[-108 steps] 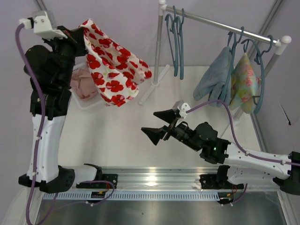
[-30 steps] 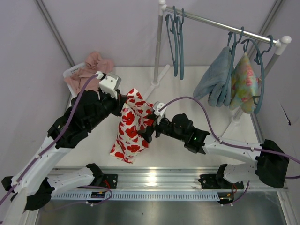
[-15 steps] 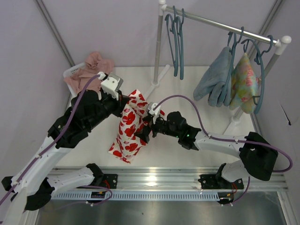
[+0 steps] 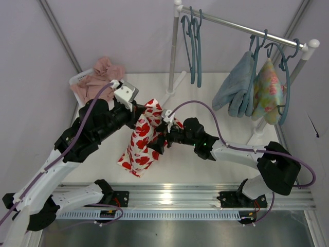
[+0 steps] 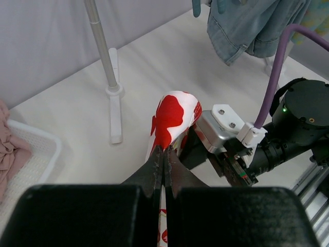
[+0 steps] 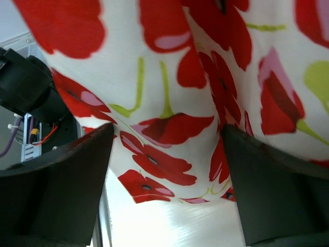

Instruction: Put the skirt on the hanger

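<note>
Red-flowered skirt [image 4: 141, 141], centre frame: I am pinching it with my left gripper [image 5: 163, 150], wide-open right gripper [image 6: 167, 136] straddling for a deep bite

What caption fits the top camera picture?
Left gripper pinches the white red-flowered fabric skirt while the open right gripper faces it.

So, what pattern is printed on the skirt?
The skirt has red flowers with green stems on white; clearest in the right wrist view.

Matt printed cloth skirt [image 4: 139, 149]; smooth, shiny metal rail [image 4: 231, 24].
</note>
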{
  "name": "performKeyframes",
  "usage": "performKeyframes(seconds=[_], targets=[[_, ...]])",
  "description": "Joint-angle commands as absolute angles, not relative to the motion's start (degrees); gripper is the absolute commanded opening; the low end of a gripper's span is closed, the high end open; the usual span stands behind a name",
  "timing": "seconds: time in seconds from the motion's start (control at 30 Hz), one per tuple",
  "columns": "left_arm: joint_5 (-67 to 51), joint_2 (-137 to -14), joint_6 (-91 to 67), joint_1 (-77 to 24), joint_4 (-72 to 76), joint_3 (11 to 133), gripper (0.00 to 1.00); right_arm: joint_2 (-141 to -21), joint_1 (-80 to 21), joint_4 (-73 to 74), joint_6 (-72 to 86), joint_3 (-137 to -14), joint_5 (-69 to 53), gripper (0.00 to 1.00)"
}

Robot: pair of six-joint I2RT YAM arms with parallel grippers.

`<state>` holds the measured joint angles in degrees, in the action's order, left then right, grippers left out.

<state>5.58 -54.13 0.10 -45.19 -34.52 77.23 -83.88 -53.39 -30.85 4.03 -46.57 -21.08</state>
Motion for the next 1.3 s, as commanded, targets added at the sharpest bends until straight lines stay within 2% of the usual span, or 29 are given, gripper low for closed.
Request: performKeyframes(seconds=[0.0,0.03,0.07,0.13,0.2,0.23,0.27,0.3,0.33,0.53,0.6,0.77,0.87,0.9,1.0,1.17,1.27], targets=[[8.94,-53.96,0.44,-44.83,-27.78,76.91,0.00,-85.16,-53.17,-34.54,4.56,-48.96,-25.31,0.82],[9.75,-54.05,-1.21,-44.65,-27.16,76.90,0.00,-85.25,-53.17,-34.89,5.79,-48.69,-26.27,0.76],[11.06,-54.14,-1.84,-44.47,-26.03,77.25,0.00,-85.43,-53.26,-35.94,6.50,-48.43,-26.28,0.63],[13.00,-54.75,-3.69,-44.21,-25.23,77.69,0.00,-85.34,-53.70,-37.09,7.90,-47.29,-26.02,0.49],[17.98,-56.06,-5.35,-44.12,-24.70,78.22,0.00,-84.91,-54.40,-36.83,8.70,-47.11,-25.32,0.19],[20.19,-56.07,-5.80,-44.12,-24.96,78.83,0.00,-84.64,-54.67,-36.83,8.88,-47.20,-24.96,0.18],[22.56,-57.55,-6.15,-44.12,-25.83,79.27,0.00,-84.20,-55.02,-35.43,9.14,-47.37,-24.35,0.04],[30.51,-59.40,-6.94,-44.12,-27.23,80.58,0.00,-82.20,-55.98,-33.59,9.49,-47.55,-21.82,0.00],[30.59,-59.41,-6.94,-44.12,-27.25,81.12,0.00,-82.18,-56.51,-32.44,9.49,-47.72,-19.97,0.00],[49.97,-66.53,-7.38,-43.51,-31.99,86.83,0.00,-77.79,-60.55,-21.29,15.46,-53.94,-10.99,0.00],[50.63,-67.32,-7.56,-40.27,-32.34,88.94,0.00,-77.87,-61.69,-18.65,17.66,-57.29,-10.37,0.00],[42.89,-68.55,-8.18,-27.10,-33.92,97.43,0.00,-81.99,-66.09,-7.48,19.25,-74.83,-9.76,0.00],[46.57,-71.53,-2.14,-26.10,-35.67,104.83,0.00,-86.38,-67.93,-3.79,18.81,-85.03,-7.48,0.00],[47.19,-73.46,-0.72,-26.10,-37.08,111.81,0.00,-87.61,-68.11,-2.04,19.50,-87.34,-6.60,0.00],[51.41,-74.97,5.96,-26.10,-39.38,119.24,0.00,-90.61,-68.12,-1.14,24.15,-92.79,-6.33,0.00],[53.09,-75.23,12.30,-29.17,-38.67,118.31,0.00,-87.99,-68.12,-3.34,29.61,-87.65,-5.28,0.00],[51.08,-78.64,10.91,-34.18,-41.56,111.12,0.00,-82.90,-68.12,-5.09,34.26,-78.60,2.77,0.00]])
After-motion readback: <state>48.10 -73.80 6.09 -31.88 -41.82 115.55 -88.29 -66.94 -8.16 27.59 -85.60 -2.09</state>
